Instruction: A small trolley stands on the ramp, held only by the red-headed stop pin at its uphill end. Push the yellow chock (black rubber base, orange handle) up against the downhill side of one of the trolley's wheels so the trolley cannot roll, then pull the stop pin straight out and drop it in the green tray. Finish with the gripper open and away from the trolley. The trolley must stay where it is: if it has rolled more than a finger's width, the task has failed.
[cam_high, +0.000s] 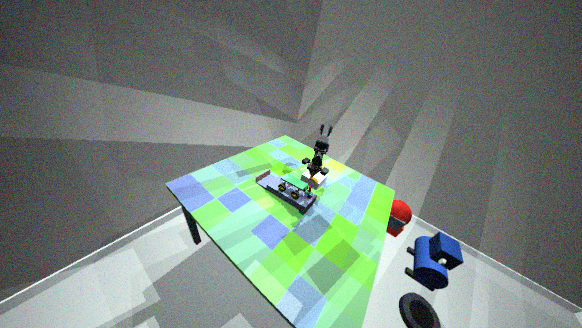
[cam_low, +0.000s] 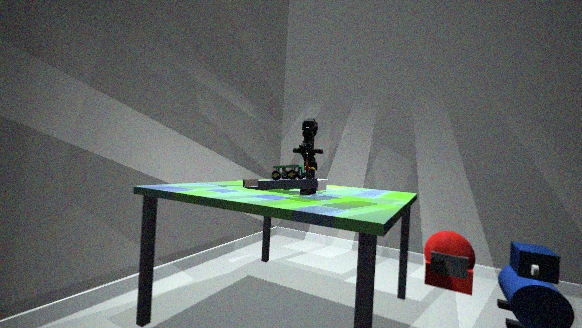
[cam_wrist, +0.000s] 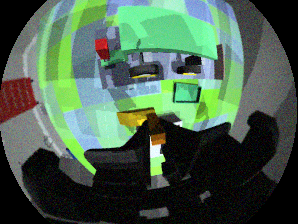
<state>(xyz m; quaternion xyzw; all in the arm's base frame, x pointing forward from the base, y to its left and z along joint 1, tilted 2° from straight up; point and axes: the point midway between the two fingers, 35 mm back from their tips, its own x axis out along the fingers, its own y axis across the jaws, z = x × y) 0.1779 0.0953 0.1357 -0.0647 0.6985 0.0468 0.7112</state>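
Observation:
The trolley (cam_wrist: 166, 32) (cam_high: 295, 182) (cam_low: 288, 171) has a green deck and dark wheels and stands on the grey ramp (cam_high: 280, 192) (cam_low: 280, 184). The red-headed stop pin (cam_wrist: 101, 48) sits at one end of the trolley. My gripper (cam_wrist: 152, 121) (cam_high: 315, 172) (cam_low: 310, 172) is shut on the orange handle of the yellow chock (cam_wrist: 135, 117) (cam_high: 314, 179) and holds it just beside the ramp, short of the wheels. The small green tray (cam_wrist: 186, 91) lies between the chock and the trolley in the wrist view. I cannot tell whether the chock touches the table.
The table (cam_high: 280, 260) (cam_low: 350, 207) has a green and blue checked top. On the floor to the right are a red object (cam_high: 400, 216) (cam_low: 449, 260), a blue object (cam_high: 437, 257) (cam_low: 535, 285) and a black ring (cam_high: 417, 310).

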